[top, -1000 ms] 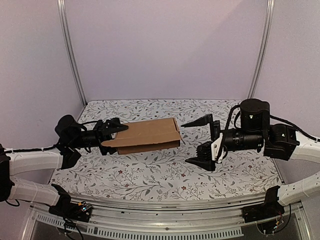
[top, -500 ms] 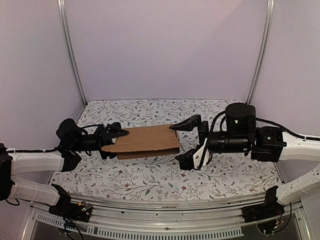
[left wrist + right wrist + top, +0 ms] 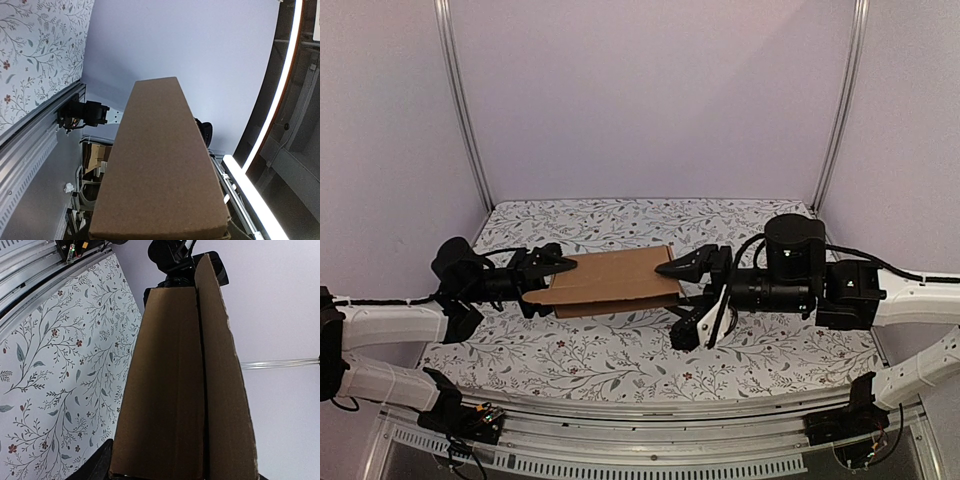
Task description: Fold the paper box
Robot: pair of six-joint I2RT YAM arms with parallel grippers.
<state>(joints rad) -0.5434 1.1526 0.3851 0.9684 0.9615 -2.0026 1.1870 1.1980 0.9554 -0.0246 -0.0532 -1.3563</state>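
Left end effector (image 3: pixel 552 268) clamps paper box (image 3: pixel 615 281) above surface (image 3: pixel 620 350); right end effector (image 3: pixel 682 297) is nearly closed round its other end. Close right slowly & squarely, w/o crushing flap.

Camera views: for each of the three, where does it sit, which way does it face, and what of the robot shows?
Top external: above and behind the arms, facing the floral table and back wall; both arms show, the left gripper and right gripper at opposite ends of the paper box.
Left wrist: on the left arm, looking along the paper box toward the right arm; its own fingers barely show.
Right wrist: on the right arm, looking along the paper box toward the left gripper.
Shared: all three views show the box.
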